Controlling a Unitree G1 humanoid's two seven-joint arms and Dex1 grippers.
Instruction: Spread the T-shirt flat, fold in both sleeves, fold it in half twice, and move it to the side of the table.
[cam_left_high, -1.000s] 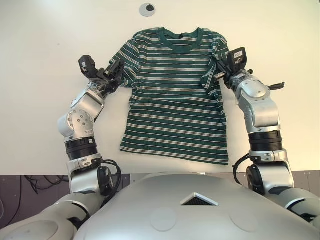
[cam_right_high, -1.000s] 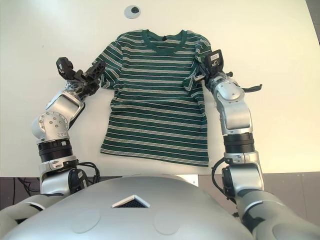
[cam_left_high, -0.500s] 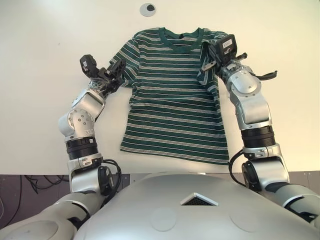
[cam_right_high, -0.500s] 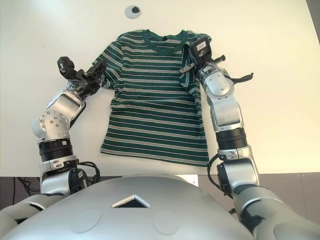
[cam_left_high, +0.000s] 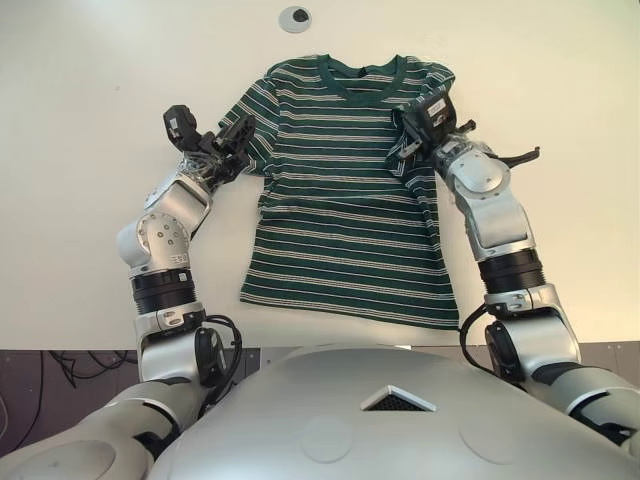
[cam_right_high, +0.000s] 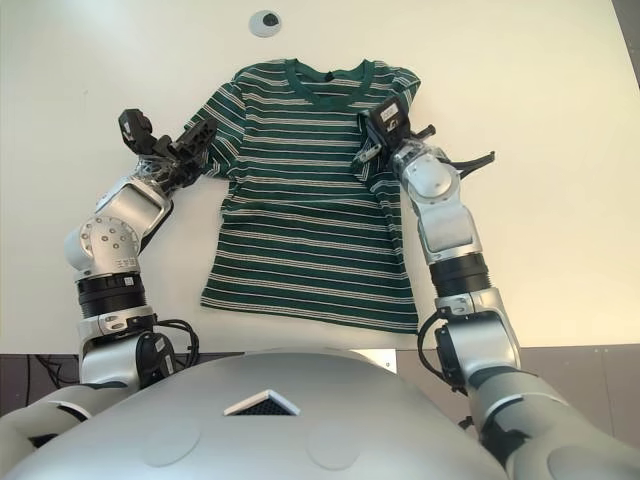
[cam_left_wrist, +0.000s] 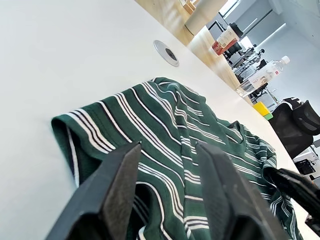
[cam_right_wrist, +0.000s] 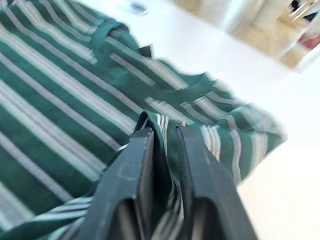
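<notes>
T-shirt (cam_left_high: 345, 220): soft knit cloth, matt, lightly creased | surface (cam_left_high: 90, 120): smooth, matt, pale, laminate-like | round disc (cam_left_high: 295, 17) at 12 o'clock: grey, metal-looking, slight sheen | left gripper (cam_left_wrist: 169, 150) and right gripper (cam_right_wrist: 164, 131) jaws: black plastic, smooth, dull sheen

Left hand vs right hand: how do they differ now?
The left hand is open, astride the unfolded left sleeve of the green white-striped T-shirt; right hand is shut on the right sleeve. Left hand sits at the shirt's edge; right hand is a little in from the other edge. Both are at a sleeve.
</notes>
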